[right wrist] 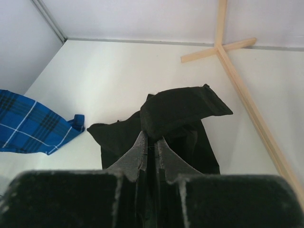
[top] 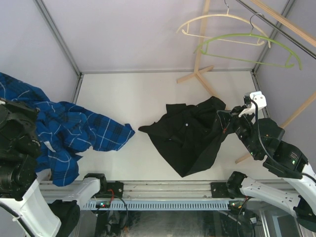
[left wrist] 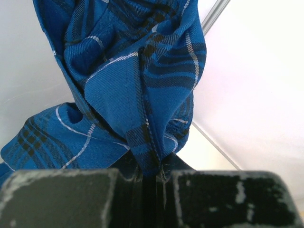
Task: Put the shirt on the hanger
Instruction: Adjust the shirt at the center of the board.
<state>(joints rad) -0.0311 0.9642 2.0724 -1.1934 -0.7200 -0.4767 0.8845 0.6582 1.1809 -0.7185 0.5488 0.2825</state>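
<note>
Right claw [right wrist: 151,142] is pressed together on a fold of the black shirt [top: 190,136], pinching at its right-hand edge. In the wrist view the fabric bunches up over the tips. The rest of the shirt lies crumpled on the tabletop [top: 138,94], centre-right, not spread out. Can't tell whether the pinched bit is collar, shoulder or hem.

Left claw [left wrist: 152,176] is pinching the blue plaid shirt [top: 74,128] at the far left, well apart from the black one. Wrong garment for this job.

Hanger [top: 247,47], lime green, hangs by its hook from the rail [top: 291,24] at the back right. It is just beside a cream hanger [top: 217,22] and above the wooden stand [top: 197,74]. Nothing is on it.

Step, my read: first grasp of the shirt. Threading not started, so the task is at an early stage.

Next move needs:
- lift so the shirt hangs and the neck opening shows
- get the left claw off the plaid so it can take the other shoulder or steady the hanger
- feed one hanger arm into the neck

Risk: a single pinch on a bunched fold gives little control of the opening.
</note>
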